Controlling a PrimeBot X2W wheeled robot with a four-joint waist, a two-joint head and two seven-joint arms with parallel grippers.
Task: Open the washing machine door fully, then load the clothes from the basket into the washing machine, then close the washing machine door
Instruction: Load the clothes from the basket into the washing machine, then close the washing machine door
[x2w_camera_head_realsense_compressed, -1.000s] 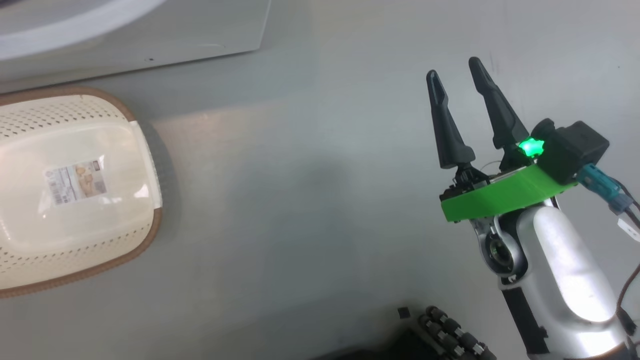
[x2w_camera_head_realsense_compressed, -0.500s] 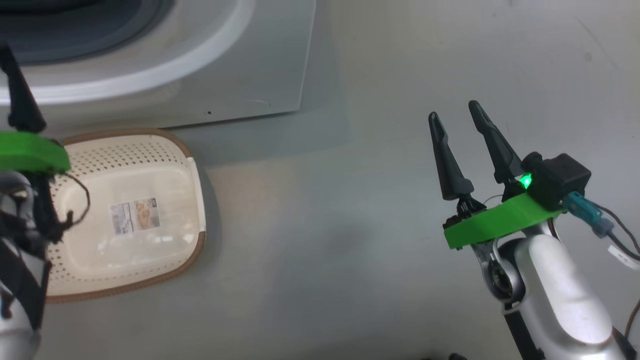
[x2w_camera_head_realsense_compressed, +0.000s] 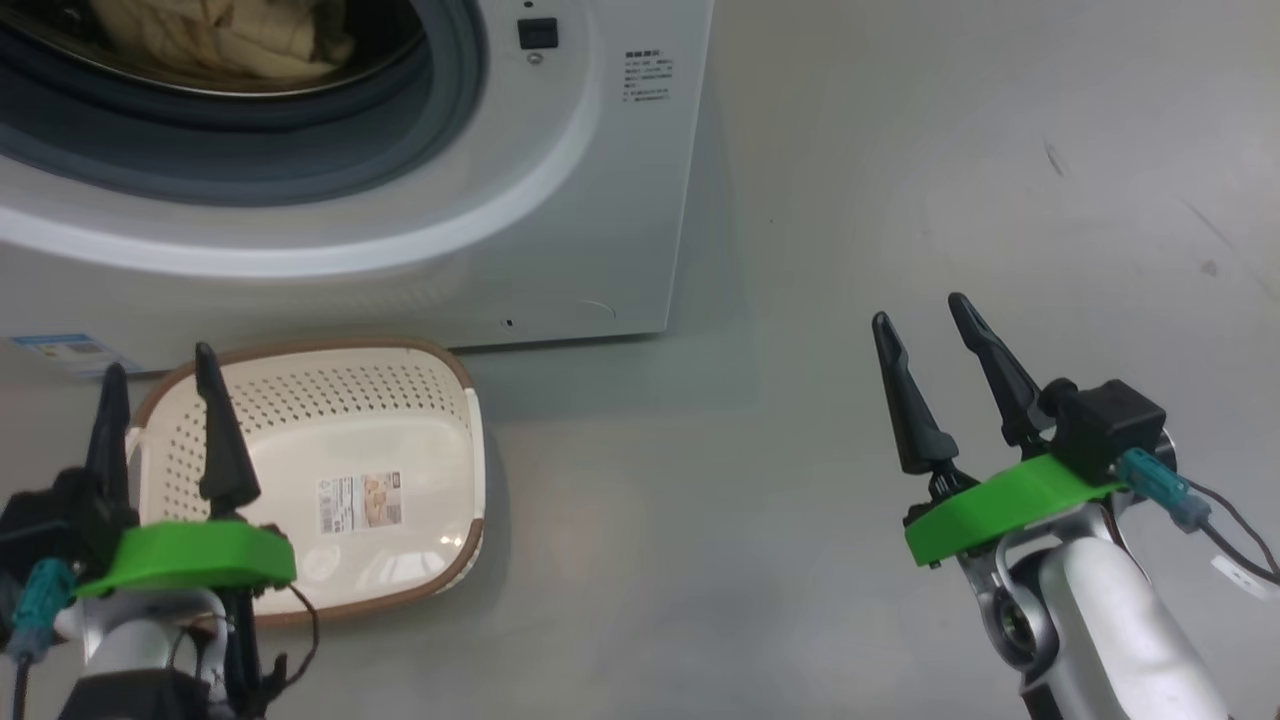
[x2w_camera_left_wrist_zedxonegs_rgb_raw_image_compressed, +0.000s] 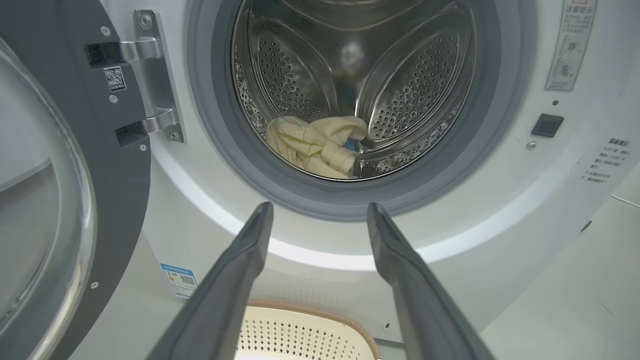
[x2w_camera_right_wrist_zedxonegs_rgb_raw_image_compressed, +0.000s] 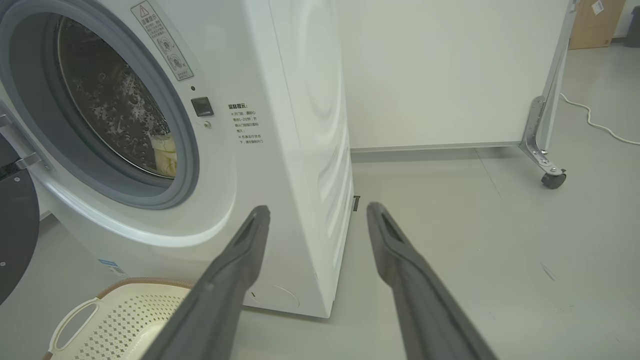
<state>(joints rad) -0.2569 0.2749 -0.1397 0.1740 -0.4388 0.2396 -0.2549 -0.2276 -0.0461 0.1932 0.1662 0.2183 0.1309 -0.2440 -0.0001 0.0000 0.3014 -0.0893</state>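
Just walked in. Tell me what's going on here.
A two-armed robot is doing laundry. The washing machine has its door swung open. The clothes lie inside the drum, and the basket in front of it is empty. The left gripper hovers open above the basket, pointing at the drum. The right gripper is open over the floor beside the machine. Neither holds anything. Closing the door is not yet done.
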